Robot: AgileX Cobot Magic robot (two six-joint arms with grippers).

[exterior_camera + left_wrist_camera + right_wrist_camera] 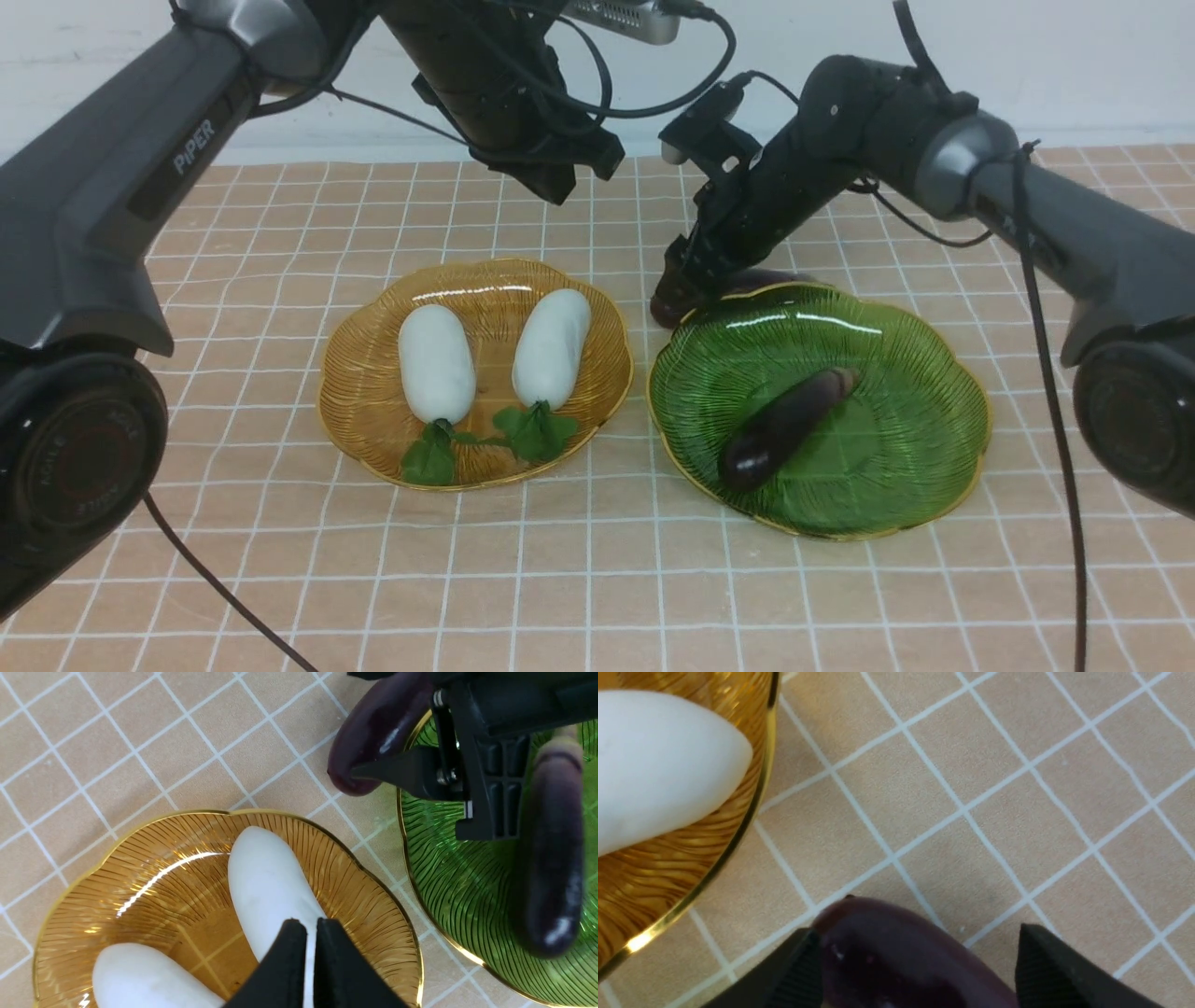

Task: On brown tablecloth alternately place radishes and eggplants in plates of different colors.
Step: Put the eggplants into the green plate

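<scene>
One glossy dark-purple eggplant (pixel 887 956) sits inside the spread right claw (pixel 917 931); left claw (pixel 308 925) pressed together.

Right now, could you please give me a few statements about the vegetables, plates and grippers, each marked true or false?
1. The left radish and right radish both lie in the amber plate. True.
2. The green plate holds two eggplants. False: the first eggplant lies in it; the second eggplant lies on the tablecloth by its far rim.
3. The right gripper has its fingers open on either side of the second eggplant. True.
4. The left gripper has its fingers spread wide. False: they are shut, above the amber plate.
</scene>
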